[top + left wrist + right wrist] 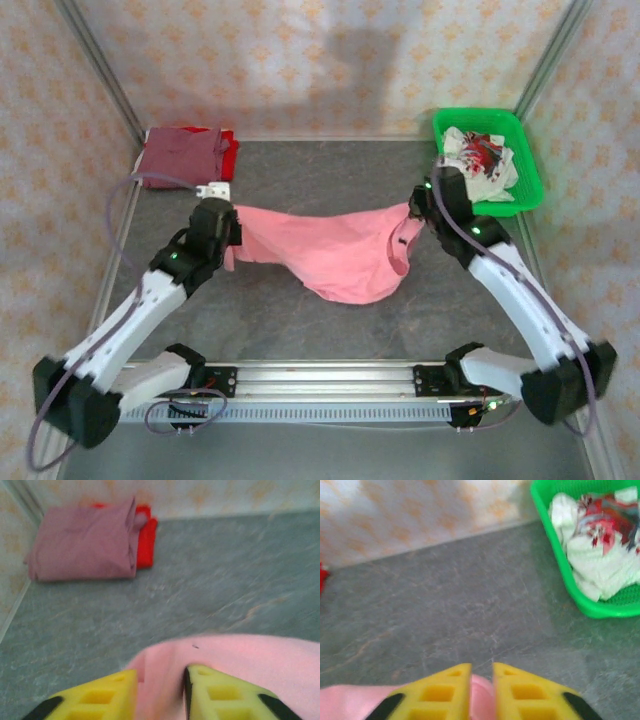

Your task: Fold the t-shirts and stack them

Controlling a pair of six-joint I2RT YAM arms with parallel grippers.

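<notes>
The grey tabletop (330, 320) carries everything. Over its middle the pink shirt (340, 250) hangs stretched sideways between the two arms, its middle sagging toward the near side; whether it touches the surface cannot be told. In the far right corner stands a green basket (530, 175) holding crumpled white-and-red cloth (480, 160). In the far left corner lies a folded maroon shirt (180, 155) on top of a red shirt (229, 155), whose edge shows at its right side. The left end effector (160, 680) is opening its yellow fingers, letting go of the pink shirt's left edge. The right end effector (482, 672) is opening too, letting go of the shirt's right edge near the collar.
</notes>
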